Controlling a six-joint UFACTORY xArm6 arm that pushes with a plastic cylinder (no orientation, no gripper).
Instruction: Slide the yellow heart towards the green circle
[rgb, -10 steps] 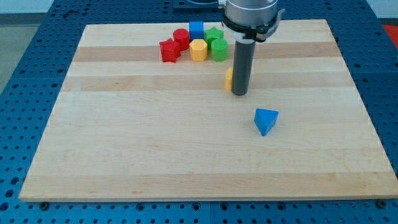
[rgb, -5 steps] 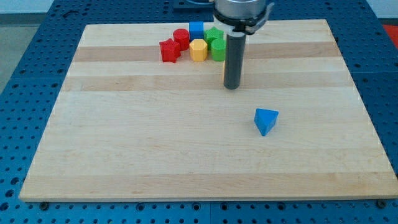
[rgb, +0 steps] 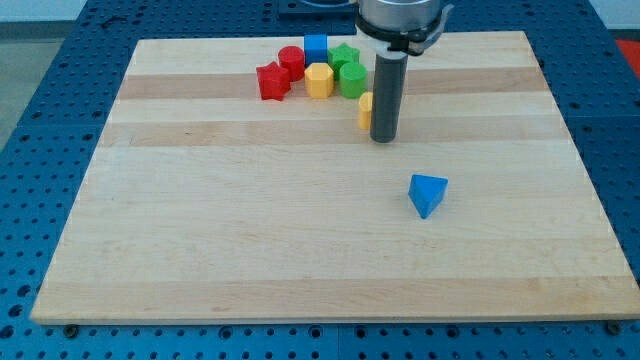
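Observation:
The yellow heart (rgb: 366, 109) lies near the view's top centre, mostly hidden behind my rod; only its left edge shows. The green circle (rgb: 351, 79) stands just above and left of it, a small gap between them. My tip (rgb: 384, 138) rests on the board at the heart's lower right side, close against it.
A cluster sits at the view's top: a red star (rgb: 272, 80), a red circle (rgb: 291, 59), a blue square (rgb: 316, 46), a yellow hexagon (rgb: 319, 80) and a green star (rgb: 344, 55). A blue triangle (rgb: 428, 193) lies alone at centre right. The wooden board (rgb: 200, 240) ends on a blue pegboard.
The yellow heart has slid up toward the green circle. My tip went up and left, then shifted slightly right, uncovering the heart's left edge.

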